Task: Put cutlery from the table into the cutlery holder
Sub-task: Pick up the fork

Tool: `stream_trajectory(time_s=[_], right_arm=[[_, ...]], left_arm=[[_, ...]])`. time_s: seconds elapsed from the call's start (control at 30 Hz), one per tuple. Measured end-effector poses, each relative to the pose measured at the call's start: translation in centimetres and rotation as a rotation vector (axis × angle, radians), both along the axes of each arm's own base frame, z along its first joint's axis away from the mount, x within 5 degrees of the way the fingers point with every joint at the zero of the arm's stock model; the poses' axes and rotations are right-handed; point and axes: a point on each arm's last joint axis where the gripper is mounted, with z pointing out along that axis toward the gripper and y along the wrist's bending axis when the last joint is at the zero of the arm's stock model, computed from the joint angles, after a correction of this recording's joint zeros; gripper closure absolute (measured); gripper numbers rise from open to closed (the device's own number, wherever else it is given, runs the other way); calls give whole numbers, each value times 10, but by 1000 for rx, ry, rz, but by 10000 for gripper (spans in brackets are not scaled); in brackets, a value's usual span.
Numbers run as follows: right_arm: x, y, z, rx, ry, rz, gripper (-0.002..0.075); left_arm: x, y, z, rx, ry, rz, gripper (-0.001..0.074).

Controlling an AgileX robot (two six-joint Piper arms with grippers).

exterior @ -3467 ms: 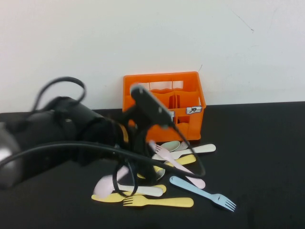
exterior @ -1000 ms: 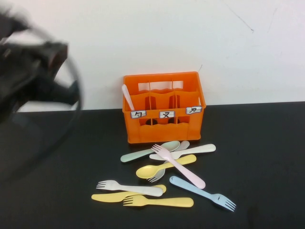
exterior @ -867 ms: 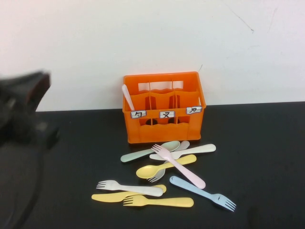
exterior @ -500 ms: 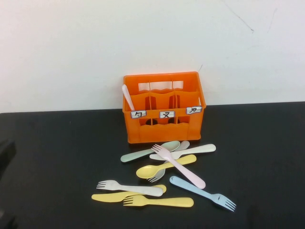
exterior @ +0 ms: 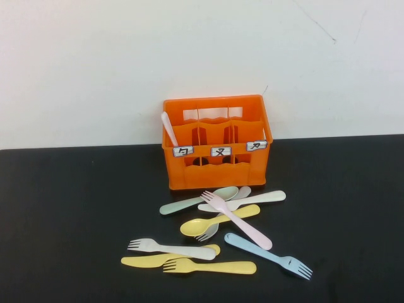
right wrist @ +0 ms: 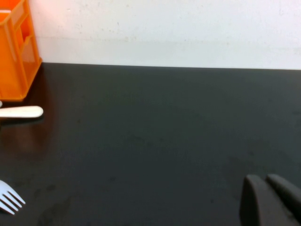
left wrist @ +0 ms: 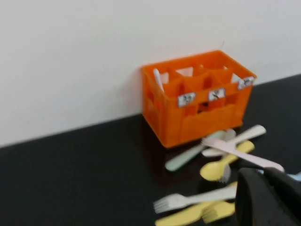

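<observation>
The orange cutlery holder (exterior: 218,167) stands at the back of the black table (exterior: 76,208), with a pink spoon (exterior: 168,129) upright in its left compartment. Loose cutlery lies in front of it: a sage green spoon (exterior: 192,202), cream knife (exterior: 255,199), pink fork (exterior: 240,224), yellow spoon (exterior: 211,223), white fork (exterior: 170,249), yellow fork (exterior: 211,267) and blue fork (exterior: 268,255). Neither gripper shows in the high view. My left gripper (left wrist: 268,197) is shut and empty, above the table left of the pile. My right gripper (right wrist: 268,197) is shut and empty over bare table, right of the pile.
A white wall rises right behind the holder. The holder (left wrist: 197,99) and the pile show in the left wrist view. The right wrist view catches the holder's corner (right wrist: 14,52), the cream knife's handle (right wrist: 21,112) and the blue fork's tines (right wrist: 9,197).
My left arm has drawn back from the holder to the left and out of the high view. The pink spoon is now in the left compartment. The cutlery on the table has not moved.
</observation>
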Motion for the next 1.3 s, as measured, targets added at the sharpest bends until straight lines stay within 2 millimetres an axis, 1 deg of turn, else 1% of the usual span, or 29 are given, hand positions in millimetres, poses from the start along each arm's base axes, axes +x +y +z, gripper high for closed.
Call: stream_trajectory(time_s=[0.2,0.4,0.5,0.6,0.7,0.77,0.83,0.93,1.03,1.17,1.23,1.3], right_arm=[[0,0,0,0,0,0,729],[0,0,0,0,0,0,729],[0,0,0,0,0,0,729],[0,0,0,0,0,0,729],[0,0,0,0,0,0,729],[0,0,0,0,0,0,729],[0,0,0,0,0,0,729],[0,0,0,0,0,0,729],[0,0,0,0,0,0,729],[0,0,0,0,0,0,729],[0,0,0,0,0,0,729],[0,0,0,0,0,0,729]], left_arm=[[-2,-3,-7,-32,71,-21,735],[6,-5,0,-85,-72,-17,735],[17,-9,-2,-30,-39,-26,735],[36,-19,-13,77,93,-66,735],[61,-34,-22,177,273,-146,735],[80,-45,-23,245,367,-209,735],[97,-55,-22,322,422,-280,735],[124,-69,-19,479,450,-438,735],[151,-84,-24,607,457,-601,735],[184,-101,-34,669,473,-718,735],[197,-109,-42,686,490,-751,731],[208,-118,-49,702,506,-782,700]])
